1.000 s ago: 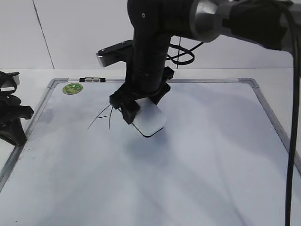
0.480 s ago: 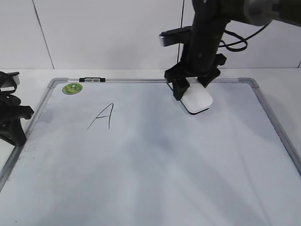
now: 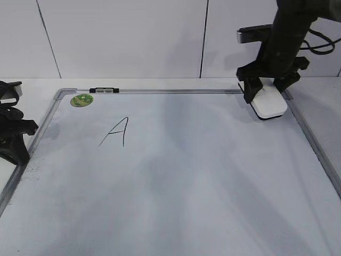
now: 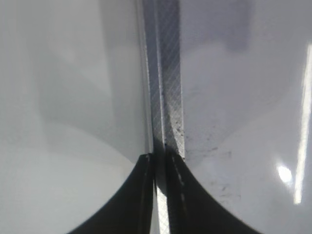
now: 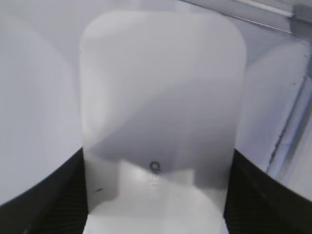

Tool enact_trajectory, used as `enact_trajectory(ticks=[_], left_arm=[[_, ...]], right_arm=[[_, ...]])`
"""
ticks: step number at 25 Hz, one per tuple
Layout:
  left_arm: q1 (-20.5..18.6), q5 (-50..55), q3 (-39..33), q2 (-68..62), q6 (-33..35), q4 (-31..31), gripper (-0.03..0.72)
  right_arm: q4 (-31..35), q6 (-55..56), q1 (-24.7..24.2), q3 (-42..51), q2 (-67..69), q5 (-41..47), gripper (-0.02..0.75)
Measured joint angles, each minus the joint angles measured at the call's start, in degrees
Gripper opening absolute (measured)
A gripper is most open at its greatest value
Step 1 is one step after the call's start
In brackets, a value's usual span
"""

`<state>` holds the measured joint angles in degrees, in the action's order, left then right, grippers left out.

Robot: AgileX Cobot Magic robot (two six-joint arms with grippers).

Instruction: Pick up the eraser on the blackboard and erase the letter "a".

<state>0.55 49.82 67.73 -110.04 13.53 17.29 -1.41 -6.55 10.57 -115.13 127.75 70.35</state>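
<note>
White paneled wall behind, pale tabletop, and most of the table taken up by the blackboard (image 3: 176,176), really a white dry-erase board with a grey metal frame. Round green sticker (image 3: 82,100) sits at its far-left corner, a small black-and-silver clip (image 3: 104,90) on the top frame rail just beside it.

Right gripper (image 3: 268,88) is at the board's far-right corner, pointing down, fingers clamped on the eraser (image 3: 268,103). White oblong block, rounded corners, dark underside edge showing. Eraser is tilted, low end at or just above the board surface; contact not clear. In the right wrist view the eraser (image 5: 161,122) fills the frame between the two dark fingers (image 5: 39,195), small grey print near the gripper end, frame rail visible at upper right.

Only one mark on the board: a tall angular capital "A" (image 3: 115,132) in thin black marker, left of centre, well apart from the eraser. No lowercase letter to be seen.

Left gripper (image 3: 13,136) is off the board's left edge, low by the frame. Left wrist view shows its dark fingertips (image 4: 141,195) pressed nearly together over the frame rail (image 4: 165,87), holding nothing.
</note>
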Motion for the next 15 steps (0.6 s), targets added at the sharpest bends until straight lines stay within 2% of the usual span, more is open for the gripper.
enact_trajectory(ticks=[4, 15], left_arm=[[0.00, 0.00, 0.00, 0.00, 0.00, -0.10, 0.045], [0.00, -0.13, 0.00, 0.00, 0.00, -0.10, 0.045]], right_arm=[[-0.24, 0.22, -2.00, 3.92, -0.94, 0.00, 0.567], [-1.50, 1.47, -2.90, 13.29, -6.41, -0.10, 0.567]])
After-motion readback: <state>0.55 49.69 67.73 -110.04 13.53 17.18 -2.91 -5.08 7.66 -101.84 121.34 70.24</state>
